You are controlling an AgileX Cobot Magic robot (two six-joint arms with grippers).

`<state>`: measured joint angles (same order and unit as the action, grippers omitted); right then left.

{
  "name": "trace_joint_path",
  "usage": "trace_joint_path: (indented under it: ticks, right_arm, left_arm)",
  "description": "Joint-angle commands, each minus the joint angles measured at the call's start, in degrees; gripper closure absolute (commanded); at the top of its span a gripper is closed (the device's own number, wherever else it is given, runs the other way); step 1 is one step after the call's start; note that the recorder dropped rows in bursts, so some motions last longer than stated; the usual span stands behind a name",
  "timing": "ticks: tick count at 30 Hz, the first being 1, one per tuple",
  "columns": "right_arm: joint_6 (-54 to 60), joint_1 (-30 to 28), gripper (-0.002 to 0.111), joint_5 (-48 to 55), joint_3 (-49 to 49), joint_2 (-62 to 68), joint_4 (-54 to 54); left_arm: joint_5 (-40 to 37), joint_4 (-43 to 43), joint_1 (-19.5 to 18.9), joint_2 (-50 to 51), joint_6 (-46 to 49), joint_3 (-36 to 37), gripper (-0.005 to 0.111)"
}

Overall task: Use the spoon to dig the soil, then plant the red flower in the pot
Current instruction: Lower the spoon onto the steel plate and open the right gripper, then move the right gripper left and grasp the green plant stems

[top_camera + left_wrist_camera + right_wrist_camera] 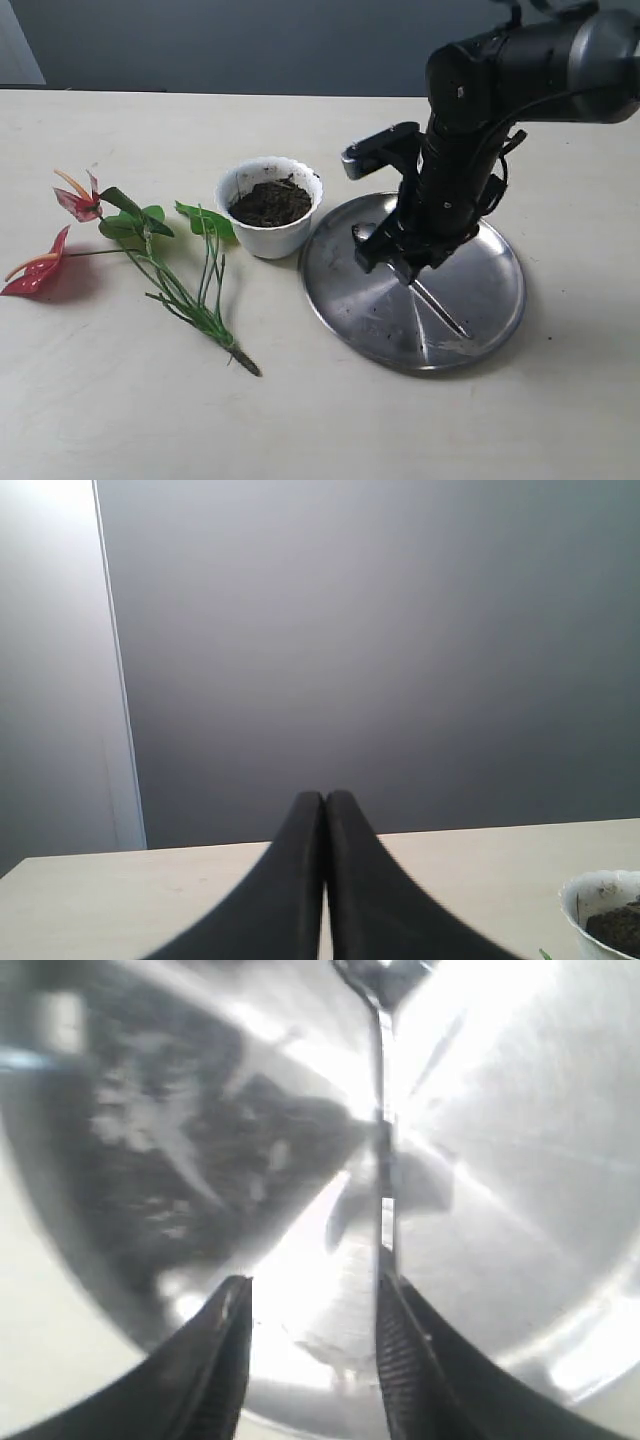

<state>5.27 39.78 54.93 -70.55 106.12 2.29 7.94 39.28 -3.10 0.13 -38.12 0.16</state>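
Observation:
The white pot stands mid-table with dark soil inside. Left of it the red flower lies flat, with its green stems running toward the table's front. The silver spoon lies on the steel plate. My right gripper hangs just above the plate, open. In the right wrist view the spoon has its handle running along one fingertip of the gripper, and nothing is clamped. My left gripper is shut and empty, with the pot at the frame's corner.
The wide steel plate lies right of the pot, nearly touching it, with soil smears on its surface. The right arm reaches in from the upper right. A dark wall runs behind the pale table.

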Motion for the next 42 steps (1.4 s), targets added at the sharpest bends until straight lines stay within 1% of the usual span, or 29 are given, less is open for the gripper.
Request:
trace_joint_path:
  ticks: [1,4,7,8,10,15,20,23,28,40,41,42]
  right_arm:
    - [6.2,4.7,0.069,-4.6,-0.1,-5.1,10.6]
    - [6.7,10.2,0.069,-9.1,-2.0,-4.7,11.7]
    - [6.7,14.5,0.069,-8.4,-7.5,-1.0,11.2]
    - [6.7,15.9,0.069,-7.6,-10.6,1.2,11.0]
    - [6.1,17.2,0.069,-5.3,-15.4,4.5,10.0]
    - [1.6,19.7,0.069,0.7,-31.8,15.3,3.4]
    - [1.6,20.9,0.069,5.3,-45.3,24.0,4.6]
    - [1.2,20.9,0.069,8.2,-51.0,28.2,5.2]
    - [0.8,20.9,0.069,11.3,-55.6,33.4,5.5]
    - [-1.0,20.8,0.069,9.0,-55.6,38.0,3.6]
    - [-1.0,20.8,0.07,8.9,-55.6,38.0,3.8]
    - [-1.0,20.8,0.073,8.8,-55.6,38.0,3.8]
  left_arm:
    - [0.7,-0.4,0.4,-0.1,-0.3,-0.2,0.106]
    - [0.7,-0.4,0.4,-0.1,-0.3,-0.2,0.106]
    - [0.7,-0.4,0.4,-0.1,-0.3,-0.2,0.106]
    - [0.7,-0.4,0.4,-0.1,-0.3,-0.2,0.106]
    - [0.7,-0.4,0.4,-0.1,-0.3,-0.2,0.106]
    - [0.7,-0.4,0.4,-0.1,-0.3,-0.2,0.106]
    - [0.7,-0.4,0.4,-0.1,-0.3,-0.2,0.106]
    - [0.7,-0.4,0.4,-0.1,-0.3,-0.2,0.106]
    - [0.7,-0.4,0.4,-0.1,-0.3,-0.2,0.106]
    - [0.7,-0.4,0.4,-0.1,-0.3,-0.2,0.106]
    - [0.7,-0.4,0.4,-0.1,-0.3,-0.2,0.106]
    - [0.7,-0.4,0.4,-0.1,-0.3,-0.2,0.106]
